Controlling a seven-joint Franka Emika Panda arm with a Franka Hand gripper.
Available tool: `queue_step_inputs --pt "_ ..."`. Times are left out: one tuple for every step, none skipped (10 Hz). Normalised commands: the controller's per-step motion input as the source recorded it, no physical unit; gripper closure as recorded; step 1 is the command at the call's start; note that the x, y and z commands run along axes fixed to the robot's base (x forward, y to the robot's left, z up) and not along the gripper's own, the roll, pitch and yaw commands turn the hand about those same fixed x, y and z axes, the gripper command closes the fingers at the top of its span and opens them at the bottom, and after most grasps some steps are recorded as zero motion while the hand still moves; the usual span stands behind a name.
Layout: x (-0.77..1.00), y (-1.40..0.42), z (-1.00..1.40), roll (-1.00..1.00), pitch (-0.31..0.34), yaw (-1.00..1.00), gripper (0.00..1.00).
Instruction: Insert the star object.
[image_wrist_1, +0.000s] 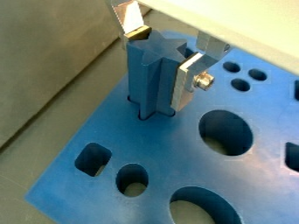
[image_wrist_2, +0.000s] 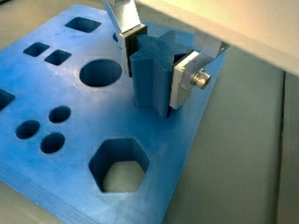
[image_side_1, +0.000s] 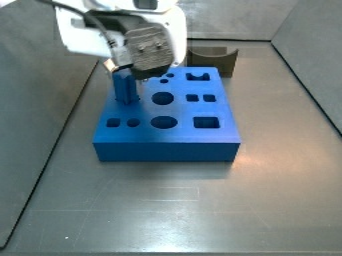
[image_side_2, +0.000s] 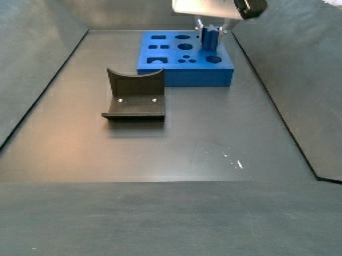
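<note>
The star object (image_wrist_1: 149, 83) is a bright blue ridged peg. It stands upright with its lower end in the star hole of the wide blue block (image_wrist_1: 152, 149), near the middle of one edge. My gripper (image_wrist_1: 162, 63) is above the block with a silver finger on each side of the peg's upper part, pressed against it. The other wrist view shows the same grip: gripper (image_wrist_2: 156, 70), peg (image_wrist_2: 152, 87), block (image_wrist_2: 128, 127). In the side views the gripper (image_side_1: 130, 68) (image_side_2: 210, 32) holds the peg (image_side_1: 124, 90) (image_side_2: 210, 44) upright over the block (image_side_1: 167, 145) (image_side_2: 181, 76).
A dark grey-brown curved piece (image_side_2: 134, 96) lies on the floor apart from the block; it also shows behind the block (image_side_1: 211, 56). The block has several other shaped holes, among them a hexagonal one (image_wrist_2: 117, 166) and round ones (image_wrist_1: 225, 131). Grey walls enclose the floor.
</note>
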Motion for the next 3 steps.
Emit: queue_step_inputs --pt "0.0 0.0 -0.19 0.0 -0.143 0.0 1.0" --pt "0.0 0.0 -0.07 0.0 -0.049 0.0 1.0" --pt "0.0 0.0 0.0 0.0 0.0 0.0 1.0"
